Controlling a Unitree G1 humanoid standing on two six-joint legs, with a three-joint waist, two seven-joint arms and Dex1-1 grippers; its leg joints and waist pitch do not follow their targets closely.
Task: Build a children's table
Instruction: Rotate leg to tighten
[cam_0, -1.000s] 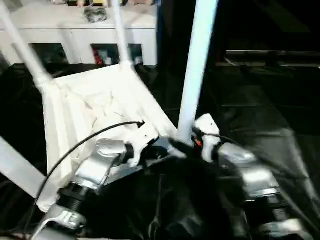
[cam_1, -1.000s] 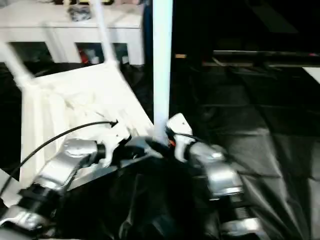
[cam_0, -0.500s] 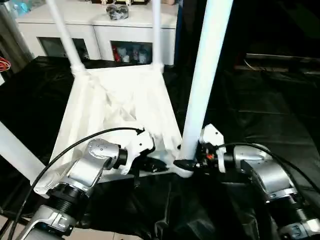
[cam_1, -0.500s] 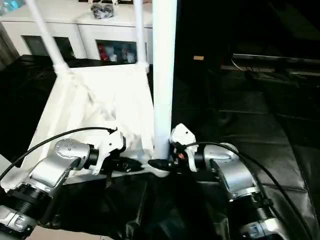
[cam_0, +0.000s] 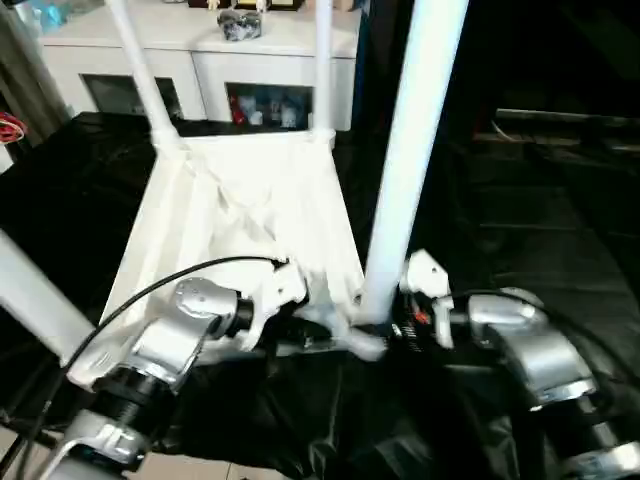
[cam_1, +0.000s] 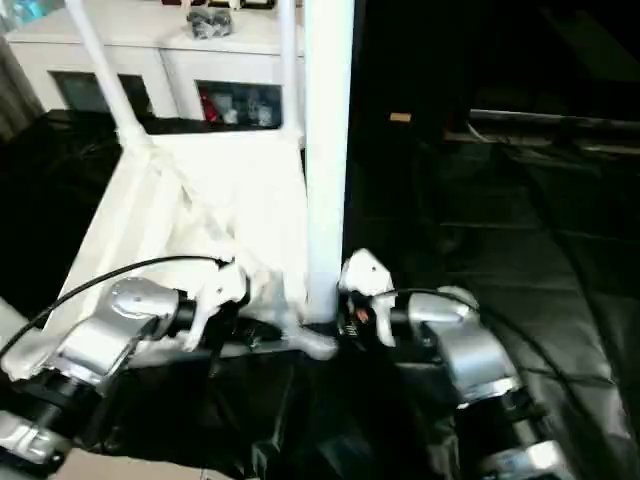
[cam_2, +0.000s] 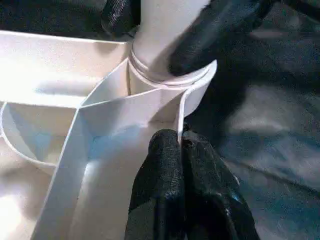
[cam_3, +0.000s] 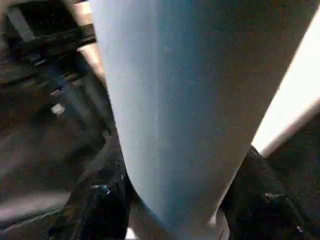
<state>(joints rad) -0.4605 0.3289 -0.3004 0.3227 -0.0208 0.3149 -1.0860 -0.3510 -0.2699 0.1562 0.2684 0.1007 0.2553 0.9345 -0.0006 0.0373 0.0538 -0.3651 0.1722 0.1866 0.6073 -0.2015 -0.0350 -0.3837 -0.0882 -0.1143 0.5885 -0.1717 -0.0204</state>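
Near the cabinet (cam_0: 200, 60), on black sheeting, my upside-down table (cam_0: 250, 215) looks light, stiff and slick, so I keep my left gripper (cam_2: 181, 150) pinched shut on its thin rim and my right gripper (cam_3: 175, 200) clasping the leg (cam_0: 405, 170) low by its socket.
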